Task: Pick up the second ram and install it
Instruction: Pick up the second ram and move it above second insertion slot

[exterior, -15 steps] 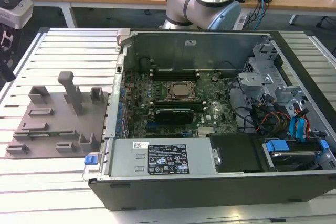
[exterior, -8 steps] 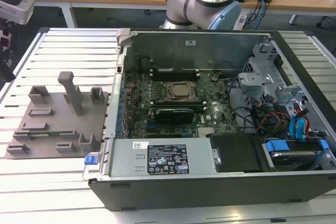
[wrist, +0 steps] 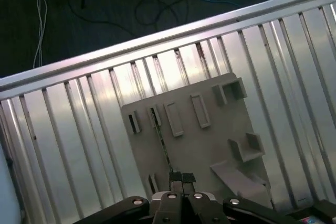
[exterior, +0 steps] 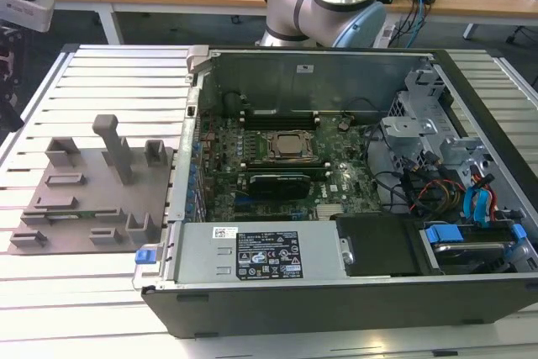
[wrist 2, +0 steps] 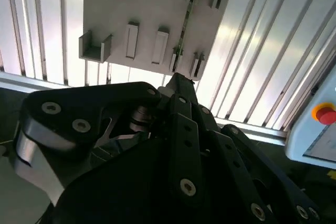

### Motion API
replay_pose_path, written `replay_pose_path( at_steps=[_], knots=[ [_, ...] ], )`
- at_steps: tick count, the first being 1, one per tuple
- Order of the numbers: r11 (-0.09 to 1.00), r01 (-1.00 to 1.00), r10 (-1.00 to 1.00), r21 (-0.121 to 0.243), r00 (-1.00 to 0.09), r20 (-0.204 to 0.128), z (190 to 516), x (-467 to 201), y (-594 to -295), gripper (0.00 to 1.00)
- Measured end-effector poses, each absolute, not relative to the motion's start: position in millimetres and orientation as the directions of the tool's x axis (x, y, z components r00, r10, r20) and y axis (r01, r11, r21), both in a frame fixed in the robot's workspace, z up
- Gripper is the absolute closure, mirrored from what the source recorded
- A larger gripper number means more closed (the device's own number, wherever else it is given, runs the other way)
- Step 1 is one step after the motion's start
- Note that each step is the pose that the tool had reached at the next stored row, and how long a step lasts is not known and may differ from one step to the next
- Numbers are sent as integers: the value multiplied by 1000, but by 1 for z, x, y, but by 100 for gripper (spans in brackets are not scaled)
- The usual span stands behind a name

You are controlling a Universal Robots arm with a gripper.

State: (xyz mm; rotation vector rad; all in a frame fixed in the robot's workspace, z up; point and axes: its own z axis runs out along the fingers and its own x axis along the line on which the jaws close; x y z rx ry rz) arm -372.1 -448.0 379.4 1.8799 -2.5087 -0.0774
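Second ram (wrist: pixel 161 140): thin dark-green stick, on edge in the grey slotted plastic tray (wrist: pixel 210 145), at 9 o'clock of the open black computer case (exterior: pixel 336 308).
Your claw (wrist: pixel 182 178): black fingers together, holding nothing.
Axis: the stick runs lengthwise away from your claw, near end closest.

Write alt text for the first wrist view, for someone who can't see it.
A black robot gripper hangs over one end of a thin dark circuit-board stick standing on edge in a grey plastic slotted tray, which lies on a ribbed silvery metal table.
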Motion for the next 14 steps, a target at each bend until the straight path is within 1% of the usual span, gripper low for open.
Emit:
replay_pose_path(
  at_steps=[9, 14],
  knots=[
    [88, -995, -996, 43, -89, -25, 379, -372, -448, 90],
    [72, -997, -997, 43, -73, -25, 379, -372, -448, 89]
  ],
)
